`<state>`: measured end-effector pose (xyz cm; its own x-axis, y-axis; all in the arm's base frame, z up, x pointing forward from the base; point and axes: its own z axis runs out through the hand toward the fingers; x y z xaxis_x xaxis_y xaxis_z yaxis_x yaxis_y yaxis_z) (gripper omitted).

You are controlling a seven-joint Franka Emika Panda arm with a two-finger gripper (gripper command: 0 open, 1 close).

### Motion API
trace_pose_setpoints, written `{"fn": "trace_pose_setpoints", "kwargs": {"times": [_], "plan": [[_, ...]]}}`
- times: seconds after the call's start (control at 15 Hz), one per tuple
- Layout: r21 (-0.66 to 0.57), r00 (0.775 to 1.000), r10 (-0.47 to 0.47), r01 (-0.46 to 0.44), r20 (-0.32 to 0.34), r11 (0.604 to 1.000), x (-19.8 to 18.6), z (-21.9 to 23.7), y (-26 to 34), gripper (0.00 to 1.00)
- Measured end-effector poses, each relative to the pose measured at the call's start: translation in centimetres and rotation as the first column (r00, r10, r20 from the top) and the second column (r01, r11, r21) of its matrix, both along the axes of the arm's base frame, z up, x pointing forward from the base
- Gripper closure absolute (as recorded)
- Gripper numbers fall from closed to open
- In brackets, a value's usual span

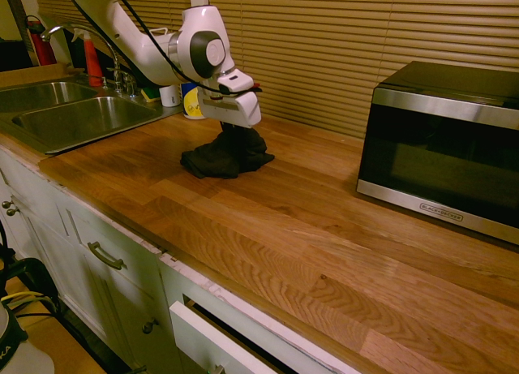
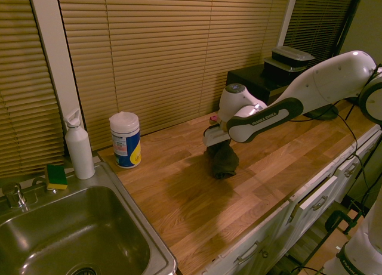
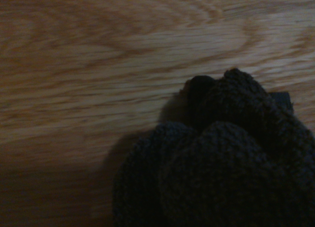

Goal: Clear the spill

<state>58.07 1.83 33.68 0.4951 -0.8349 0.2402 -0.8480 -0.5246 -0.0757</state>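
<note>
One dark cloth (image 1: 225, 155) bunched in my gripper (image 1: 233, 129), fingers clamped on it, its bottom dragging on the counter (image 1: 268, 228). Can't make out the spill anywhere. Microwave (image 1: 444, 147) sits at 3 o'clock.

**Wooden countertop and its load**

A butcher-block wooden countertop (image 1: 268, 228) runs below closed blinds, over white cabinets. A double steel sink (image 1: 73, 118) is set into one end. On the wood near the sink stands a white tub of wipes (image 2: 125, 139), with a white bottle and a yellow-green sponge (image 2: 57, 176) on the sink rim. A bunched dark cloth (image 1: 225, 155) rests mid-counter. Toward the other end sits a black-and-steel microwave (image 1: 446, 147), well apart from the cloth
</note>
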Motion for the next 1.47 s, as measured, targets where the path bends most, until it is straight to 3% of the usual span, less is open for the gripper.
{"fn": "trace_pose_setpoints", "kwargs": {"times": [0.67, 1.0, 1.47], "plan": [[0.021, 0.994, -0.106, 0.106, -0.002, 0.994, -0.9, 0.2, -12.4, 1.0], [0.018, 0.999, -0.038, 0.038, -0.001, 0.999, -0.8, 0.6, -8.4, 1.0], [0.018, 0.997, 0.079, -0.079, -0.003, 0.997, -2.3, 1.7, 5.7, 1.0]]}}
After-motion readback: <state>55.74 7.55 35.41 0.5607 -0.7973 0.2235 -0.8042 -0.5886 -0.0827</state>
